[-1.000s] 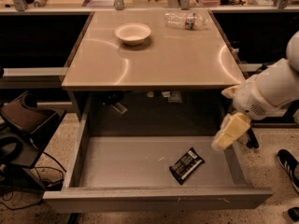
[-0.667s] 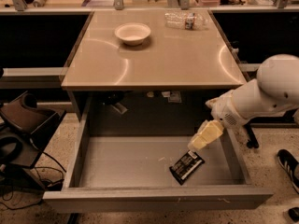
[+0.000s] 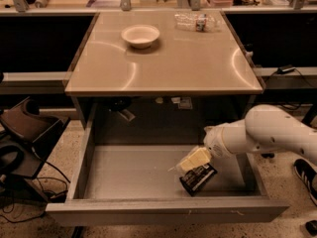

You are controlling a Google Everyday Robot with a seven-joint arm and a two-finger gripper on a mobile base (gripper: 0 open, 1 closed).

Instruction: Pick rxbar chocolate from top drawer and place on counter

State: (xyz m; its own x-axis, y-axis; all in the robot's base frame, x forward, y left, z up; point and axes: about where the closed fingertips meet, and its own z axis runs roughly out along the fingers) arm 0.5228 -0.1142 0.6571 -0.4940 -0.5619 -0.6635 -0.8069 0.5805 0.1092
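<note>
The rxbar chocolate (image 3: 199, 179) is a black-wrapped bar lying flat on the floor of the open top drawer (image 3: 133, 170), toward its front right. My gripper (image 3: 192, 160), with pale yellow fingers, hangs inside the drawer just above the bar's far left end, reaching in from the white arm on the right. It hides part of the bar. The beige counter (image 3: 173, 58) lies above and behind the drawer.
A white bowl (image 3: 140, 35) stands on the counter's far middle. A clear plastic bottle (image 3: 196, 21) lies at the far right of the counter. A dark chair and cables (image 3: 22, 138) sit on the floor to the left. The drawer's front wall (image 3: 163, 211) is nearest the camera.
My gripper has moved left and down from outside the drawer's right wall to just over the bar. The bar has not moved.
</note>
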